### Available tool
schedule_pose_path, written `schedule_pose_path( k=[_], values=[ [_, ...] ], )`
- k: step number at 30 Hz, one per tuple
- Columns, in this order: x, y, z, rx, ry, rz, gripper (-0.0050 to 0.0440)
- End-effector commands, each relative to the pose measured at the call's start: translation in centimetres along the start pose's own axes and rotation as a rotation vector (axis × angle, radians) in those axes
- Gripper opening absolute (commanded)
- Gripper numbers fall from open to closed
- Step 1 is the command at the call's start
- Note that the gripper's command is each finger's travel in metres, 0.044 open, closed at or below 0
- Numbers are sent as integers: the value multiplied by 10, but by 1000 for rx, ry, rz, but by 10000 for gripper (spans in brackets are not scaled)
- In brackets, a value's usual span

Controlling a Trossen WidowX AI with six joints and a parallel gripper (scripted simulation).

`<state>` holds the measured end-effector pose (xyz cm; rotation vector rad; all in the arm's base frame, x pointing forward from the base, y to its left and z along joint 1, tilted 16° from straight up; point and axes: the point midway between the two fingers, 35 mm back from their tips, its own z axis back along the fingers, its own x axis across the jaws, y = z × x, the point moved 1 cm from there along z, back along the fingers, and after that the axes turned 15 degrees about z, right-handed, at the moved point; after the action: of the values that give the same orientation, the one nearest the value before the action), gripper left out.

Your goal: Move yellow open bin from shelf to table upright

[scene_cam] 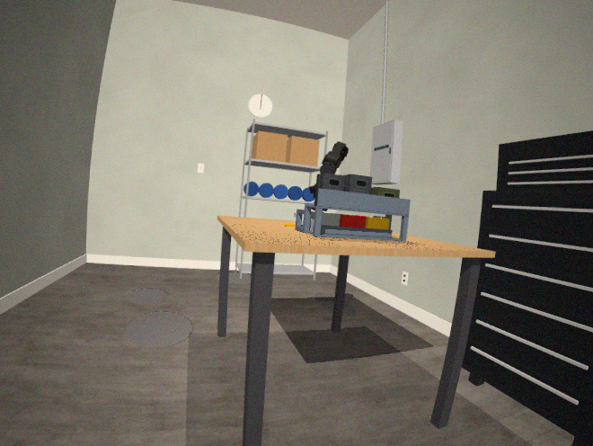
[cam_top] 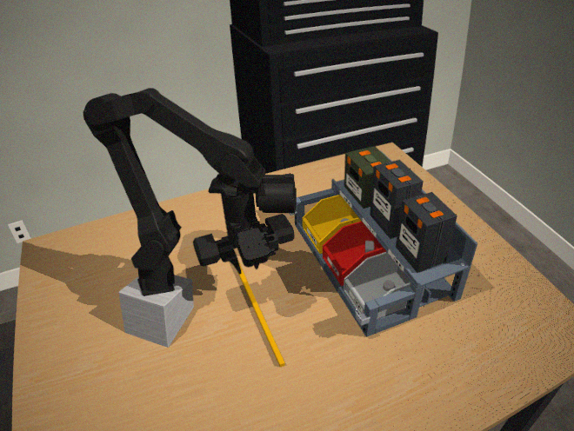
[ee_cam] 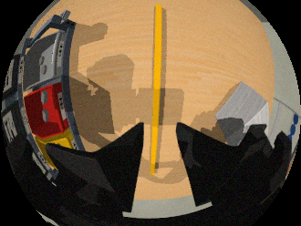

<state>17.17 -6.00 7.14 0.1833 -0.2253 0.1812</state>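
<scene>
The yellow open bin (cam_top: 329,217) sits upright at the far end of the grey-blue shelf's (cam_top: 384,259) lower tier. It also shows in the exterior view (scene_cam: 377,223) and at the left edge of the wrist view (ee_cam: 57,141). My gripper (cam_top: 245,260) points down, low over the table, to the left of the shelf and apart from the bin. Its fingers stand partly open with nothing between them. A long yellow strip (ee_cam: 157,84) lies on the table below the gap.
A red bin (cam_top: 355,248) and a grey bin (cam_top: 377,280) sit beside the yellow one. Three dark cases (cam_top: 394,199) stand on the upper tier. The yellow strip (cam_top: 260,317) runs toward the table front. My grey base block (cam_top: 155,310) is at the left; a black tool cabinet (cam_top: 334,78) stands behind.
</scene>
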Motion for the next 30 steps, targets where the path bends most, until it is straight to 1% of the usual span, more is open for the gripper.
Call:
schedule_pose_path(
  k=[1,18,23,30],
  values=[
    [3,-1,3,-11,-11,1,150],
    [3,-1,0,-10,-11,1,150],
    [50,14,0,-10,-8,-3,150],
    [50,14,0,-10,-8,-3,150]
  ],
)
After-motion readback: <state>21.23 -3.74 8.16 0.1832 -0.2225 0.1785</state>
